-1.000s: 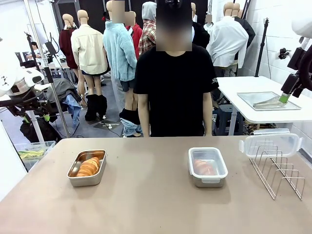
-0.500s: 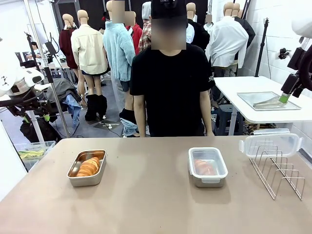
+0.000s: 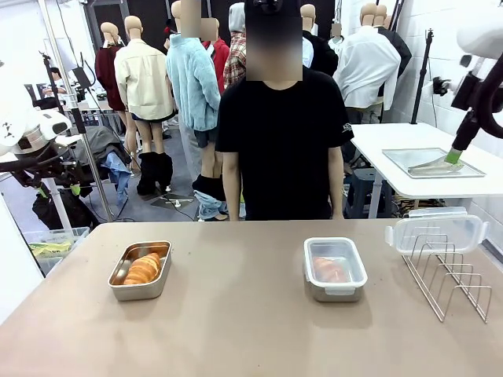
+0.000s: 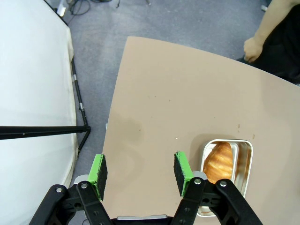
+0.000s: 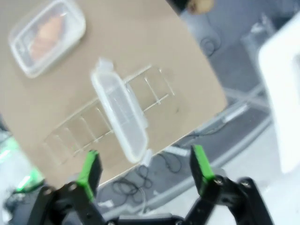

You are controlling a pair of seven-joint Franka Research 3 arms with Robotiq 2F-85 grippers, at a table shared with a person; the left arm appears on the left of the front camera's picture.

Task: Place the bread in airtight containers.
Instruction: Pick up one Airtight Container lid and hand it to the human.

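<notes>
**Steel tins: one lidded, one open, both grippers open and empty**

Front view: a tan table [image 3: 236, 314] carries two tins. The open tin [image 3: 141, 270] sits toward the left edge with a golden roll [image 3: 143, 269] lying inside it. The lidded tin [image 3: 335, 269] sits right of the middle, and a second roll [image 3: 329, 269] shows dimly through its clear lid. A wire rack [image 3: 448, 275] stands by the right edge, and a spare lid [image 3: 437, 232] rests on the rack's far end. A person [image 3: 281, 141] in a black shirt stands at the far edge, arms down. The right arm [image 3: 481, 86] hangs high at the picture's upper right, above the table, with one green pad [image 3: 455, 156] at its tip; from here I cannot tell how far that pincer is open.

Left wrist view: the left gripper [image 4: 140, 171] stands partly open over bare table near the left edge, holding nothing. The open tin [image 4: 227, 176] lies just beside one finger, partly hidden by it, the roll [image 4: 219, 162] in it. The person's hand [image 4: 253, 48] hangs off the far edge.

Right wrist view: blurred. The right gripper [image 5: 144, 169] is spread wide and empty, well above the table. Below it the spare lid [image 5: 119, 115] lies across the rack [image 5: 108, 117], near the table's edge. The lidded tin [image 5: 47, 37] lies farther off with its roll [image 5: 46, 33] inside.
</notes>
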